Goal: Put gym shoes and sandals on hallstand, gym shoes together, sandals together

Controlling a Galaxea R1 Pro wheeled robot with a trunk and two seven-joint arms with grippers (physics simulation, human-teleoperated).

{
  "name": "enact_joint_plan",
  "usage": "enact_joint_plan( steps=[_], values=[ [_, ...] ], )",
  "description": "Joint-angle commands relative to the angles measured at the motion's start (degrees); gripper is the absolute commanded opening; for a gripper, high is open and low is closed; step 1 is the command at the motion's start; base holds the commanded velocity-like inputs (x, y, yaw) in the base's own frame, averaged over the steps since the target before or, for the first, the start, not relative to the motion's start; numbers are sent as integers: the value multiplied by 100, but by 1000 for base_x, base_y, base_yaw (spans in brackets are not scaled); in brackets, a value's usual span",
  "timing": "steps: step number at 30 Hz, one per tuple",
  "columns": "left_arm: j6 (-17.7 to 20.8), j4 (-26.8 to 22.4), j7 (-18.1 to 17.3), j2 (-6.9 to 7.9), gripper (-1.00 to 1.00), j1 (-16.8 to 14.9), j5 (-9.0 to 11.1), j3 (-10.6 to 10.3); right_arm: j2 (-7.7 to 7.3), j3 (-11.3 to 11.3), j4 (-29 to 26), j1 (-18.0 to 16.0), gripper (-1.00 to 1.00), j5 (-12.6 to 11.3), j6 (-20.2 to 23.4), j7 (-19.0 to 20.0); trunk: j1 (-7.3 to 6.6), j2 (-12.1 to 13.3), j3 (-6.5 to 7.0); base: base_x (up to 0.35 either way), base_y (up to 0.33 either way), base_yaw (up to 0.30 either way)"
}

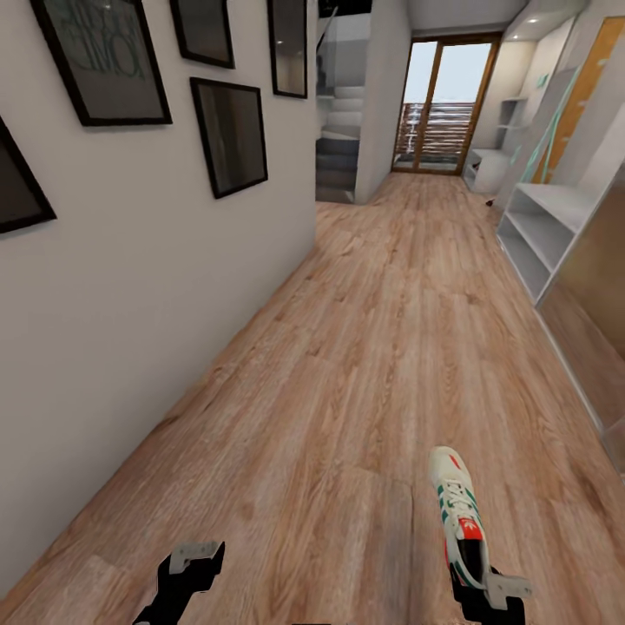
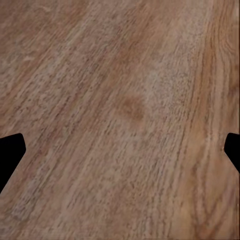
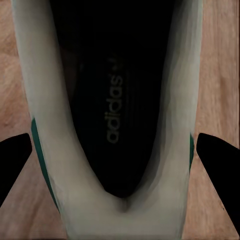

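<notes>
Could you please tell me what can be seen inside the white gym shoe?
Inside the white low-top gym shoe with green stripes lies a dark insole printed "adidas". The toe end of the interior is in shadow and cannot be made out.

Ahead of your pincers, warm wood-plank flooring [image 1: 365, 347] runs to a bright glass door [image 1: 444, 104]; black-framed pictures [image 1: 227, 134] hang on the white wall [image 1: 130, 286] to their left.

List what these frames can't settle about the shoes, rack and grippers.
- gym shoe: head view, heel hidden by the right gripper; right wrist view shows the opening between the fingertips, contact unclear.
- Other shoes: none identifiable; a dark speck far down the corridor floor is too small.
- hallstand: shelves partly hidden by the nearer panel.
- left gripper: cut by the bottom edge.
</notes>
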Motion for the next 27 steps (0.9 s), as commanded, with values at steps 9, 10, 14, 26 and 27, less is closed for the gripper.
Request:
enact_joint_plan(
  steps=[9,10,14,26,27],
  values=[
    [-25,1,-31,-7,100,-2,-58,48,0,54,2,-1,-100,-17,-10,-43,-199,361,195,0,0,-233],
    [-26,1,-32,-7,100,-2,-58,48,0,54,2,-1,-100,-17,-10,-43,-221,401,214,0,0,-61],
    [-27,1,-34,-7,100,-2,-58,48,0,55,2,-2,-100,-17,-10,-43,-309,561,287,0,0,-23],
    [-36,-32,-34,-10,100,-2,-59,38,0,55,2,-2,-100,-17,-10,-43,-441,802,413,0,0,-148],
    [-40,-46,-34,-9,100,-2,-58,39,0,55,2,-3,-100,-17,-10,-43,-441,802,417,31,0,-262]
  ],
)
